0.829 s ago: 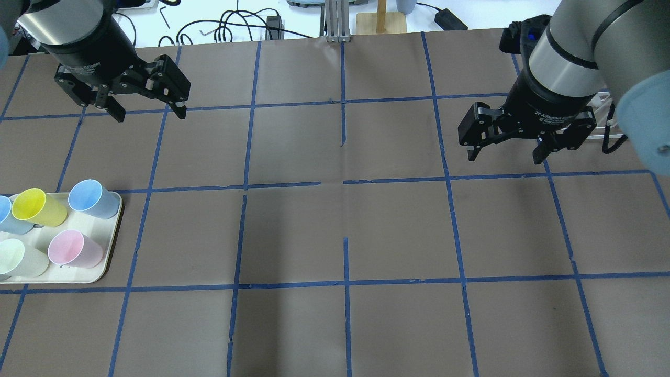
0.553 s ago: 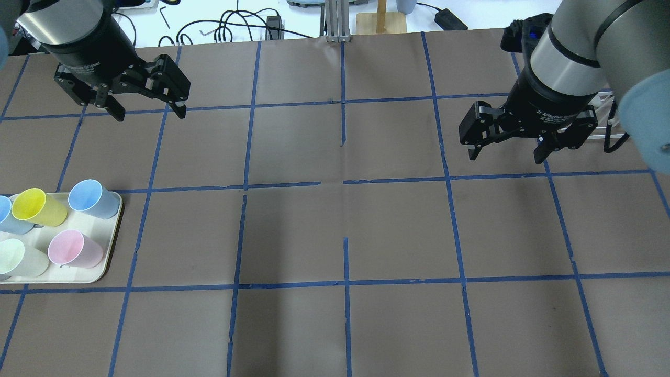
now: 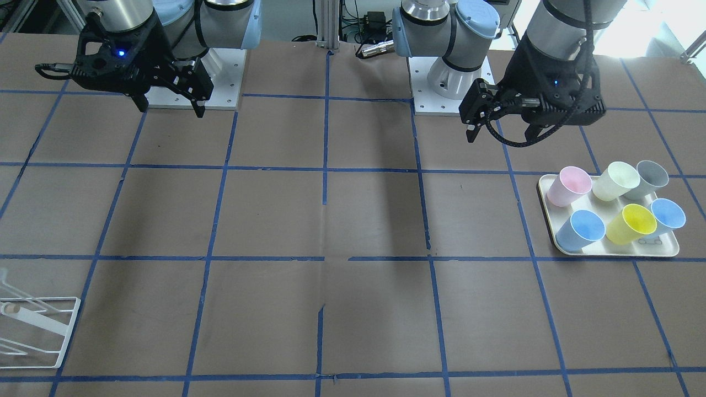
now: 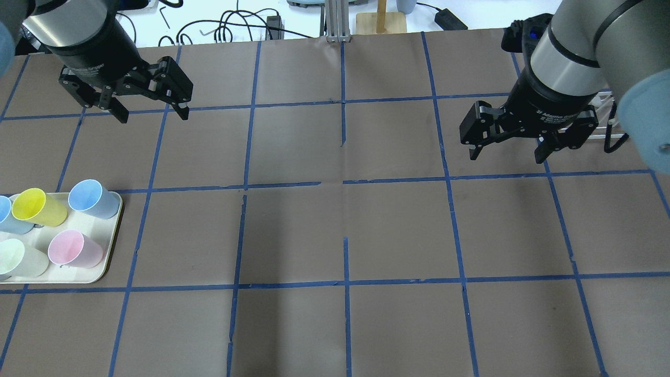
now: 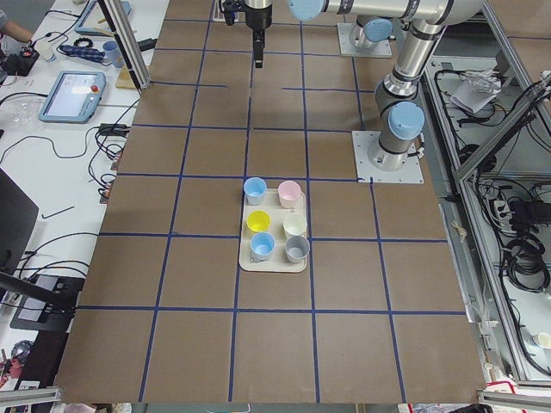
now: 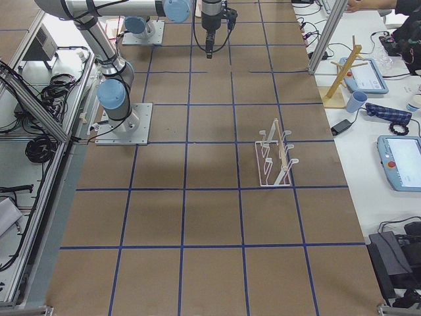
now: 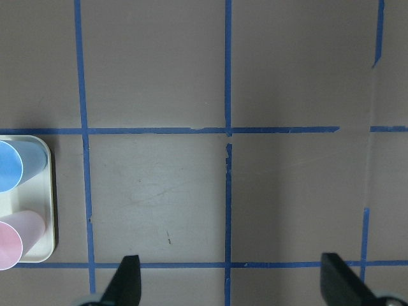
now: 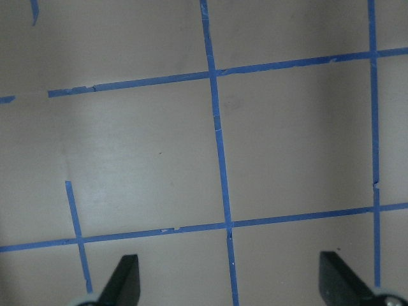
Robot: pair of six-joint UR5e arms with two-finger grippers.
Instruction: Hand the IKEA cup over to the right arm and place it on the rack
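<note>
The pale pink IKEA cup (image 4: 73,248) stands upright on a cream tray (image 4: 112,256) at the table's left, on the tray's near right corner; it also shows in the front view (image 3: 573,184) and at the left wrist view's left edge (image 7: 13,245). My left gripper (image 4: 152,116) is open and empty, high above the table, well behind and to the right of the tray. My right gripper (image 4: 506,156) is open and empty, above the table's far right. The white wire rack (image 6: 275,157) stands on the table's right; in the overhead view (image 4: 610,118) my right arm mostly hides it.
The tray also holds a yellow cup (image 4: 34,206), light blue cups (image 4: 91,198), a cream cup (image 4: 18,257) and a grey cup (image 3: 651,176). Blue tape lines grid the brown table. Cables and a wooden stand (image 4: 381,18) lie beyond the far edge.
My left gripper has barely moved, still open. My right gripper has barely moved. The cups have not moved.
</note>
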